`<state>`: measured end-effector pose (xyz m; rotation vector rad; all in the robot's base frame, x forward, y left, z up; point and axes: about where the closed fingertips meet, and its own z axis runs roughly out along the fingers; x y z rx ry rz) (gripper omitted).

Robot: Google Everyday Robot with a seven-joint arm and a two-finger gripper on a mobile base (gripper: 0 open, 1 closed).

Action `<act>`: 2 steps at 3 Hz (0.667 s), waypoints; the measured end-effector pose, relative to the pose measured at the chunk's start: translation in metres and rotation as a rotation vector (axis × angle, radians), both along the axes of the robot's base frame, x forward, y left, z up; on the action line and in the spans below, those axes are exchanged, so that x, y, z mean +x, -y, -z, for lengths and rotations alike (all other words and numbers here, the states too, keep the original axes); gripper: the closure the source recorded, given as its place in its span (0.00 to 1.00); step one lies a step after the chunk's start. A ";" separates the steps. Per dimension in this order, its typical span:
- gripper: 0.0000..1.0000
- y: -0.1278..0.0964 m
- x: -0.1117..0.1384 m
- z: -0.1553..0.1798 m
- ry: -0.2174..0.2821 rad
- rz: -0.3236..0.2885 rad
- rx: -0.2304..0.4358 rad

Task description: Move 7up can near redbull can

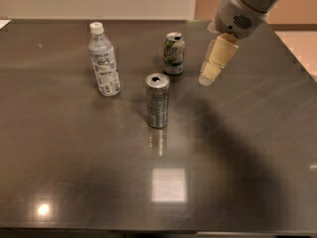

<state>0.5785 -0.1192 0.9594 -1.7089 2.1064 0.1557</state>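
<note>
The 7up can (174,53), short, white and green with a silver top, stands upright on the dark table toward the back. The redbull can (157,100), tall, slim and silver-grey, stands upright a little in front of it and slightly left, a small gap between them. My gripper (206,78) hangs above the table just right of the 7up can, apart from it and holding nothing. Its cream fingers point down and to the left.
A clear plastic bottle (103,61) with a white cap stands left of the cans. The dark glossy table (233,162) stretches forward and to the right, its right edge (297,58) near a pale floor. A wall runs behind the table.
</note>
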 end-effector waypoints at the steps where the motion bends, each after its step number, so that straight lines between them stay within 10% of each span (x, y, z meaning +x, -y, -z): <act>1: 0.00 -0.027 0.039 0.006 0.002 -0.002 0.042; 2: 0.00 -0.043 0.077 0.011 0.003 0.016 0.084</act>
